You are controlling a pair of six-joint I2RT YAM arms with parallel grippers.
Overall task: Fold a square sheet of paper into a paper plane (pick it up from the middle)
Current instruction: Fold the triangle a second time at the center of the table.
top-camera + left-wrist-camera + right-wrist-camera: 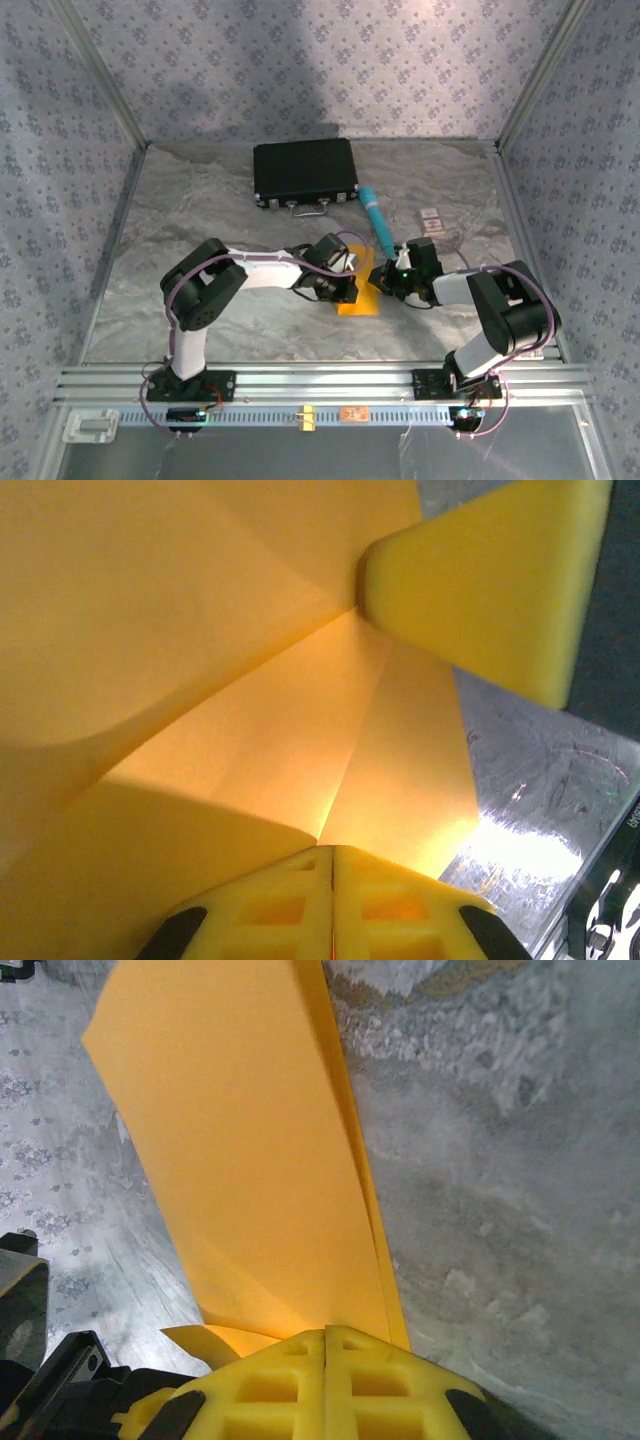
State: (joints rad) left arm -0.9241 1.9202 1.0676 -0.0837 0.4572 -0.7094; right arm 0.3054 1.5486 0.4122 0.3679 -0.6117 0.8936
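Jaws first. Left gripper [332, 870] is closed, tips seamed together at 6 o'clock of its wrist view. We judge the paper sheet [230, 740] nipped there, since two creases meet right at the seam. One crease runs on to 1 o'clock, where a pad [490, 590] of the other arm touches the sheet.

Right gripper [325, 1350] is closed too, clamped on the sheet's near edge. Folded layers rise from its jaws twd 11 o'clock, so the long axis lies roughly along the finger line.

From the top view we see both grippers nose to nose mid-table, left at 9 o'clock of the sheet, right at 3. An orange patch shows at 6 o'clock, just below the tips. Neither arm is nearer; both are on it.

We reckon the next move turns on that crease line betw. the two grips. Pull off-axis and the fold skews, prob.

Farther out, the teal tube [378, 220] lies at 12 o'clock, near but apart. The black case [305, 172] sits at 11, well apart.
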